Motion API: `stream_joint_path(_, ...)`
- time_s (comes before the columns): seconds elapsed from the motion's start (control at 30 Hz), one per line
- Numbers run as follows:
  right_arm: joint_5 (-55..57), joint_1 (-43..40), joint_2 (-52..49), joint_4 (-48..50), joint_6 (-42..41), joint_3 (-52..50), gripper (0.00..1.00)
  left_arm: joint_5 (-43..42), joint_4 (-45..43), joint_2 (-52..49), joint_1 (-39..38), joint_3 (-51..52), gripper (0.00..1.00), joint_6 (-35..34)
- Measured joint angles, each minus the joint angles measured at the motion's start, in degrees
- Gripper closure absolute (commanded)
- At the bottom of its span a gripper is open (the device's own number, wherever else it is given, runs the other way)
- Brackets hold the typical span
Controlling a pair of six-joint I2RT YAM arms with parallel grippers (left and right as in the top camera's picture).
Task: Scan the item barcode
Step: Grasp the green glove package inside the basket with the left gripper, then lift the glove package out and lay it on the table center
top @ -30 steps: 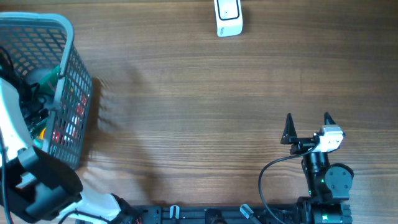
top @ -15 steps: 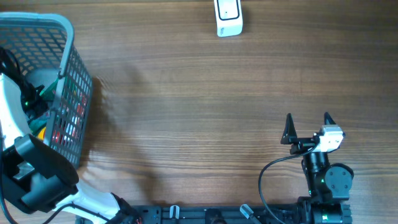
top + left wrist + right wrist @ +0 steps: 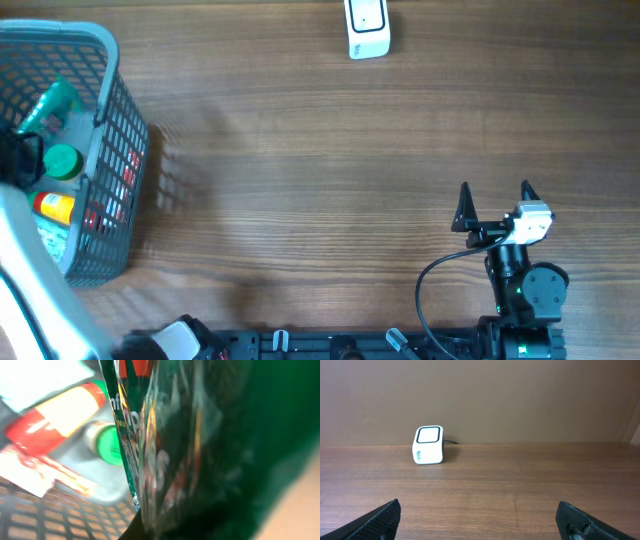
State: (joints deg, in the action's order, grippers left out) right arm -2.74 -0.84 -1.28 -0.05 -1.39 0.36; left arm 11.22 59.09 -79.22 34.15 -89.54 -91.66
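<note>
Left tool (image 3: pixel 18 158) pinches the packet (image 3: pixel 200 450) over the basket (image 3: pixel 112 110), frame left; scanner (image 3: pixel 367 28) lies upper centre, well apart.

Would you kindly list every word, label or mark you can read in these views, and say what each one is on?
"nf": pale letters on the green foil packet, left wrist view; the rest is creased and blurred.
Red and yellow bottle: label too blurred to read.
Red and white packet: print blurred.
Scanner: small blue mark on its side, too small to read.
</note>
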Motion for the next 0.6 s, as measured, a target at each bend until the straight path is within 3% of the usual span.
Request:
stream_joint_path(0.3, 0.0, 0.0, 0.0, 0.0, 0.0, 0.0, 0.0, -2.45, -12.09, 20.96, 0.0, -0.22, 0.96, -0.04)
stream_joint_path(0.43, 0.02, 0.0, 0.0, 0.0, 0.0, 0.0, 0.0, -10.45, -17.4, 25.59, -1.42, -0.37, 0.96, 2.56)
stream_joint_path(0.6, 0.0, 0.0, 0.0, 0.0, 0.0, 0.0, 0.0, -21.05, -17.94, 24.96, -9.29, -0.42, 0.96, 11.19)
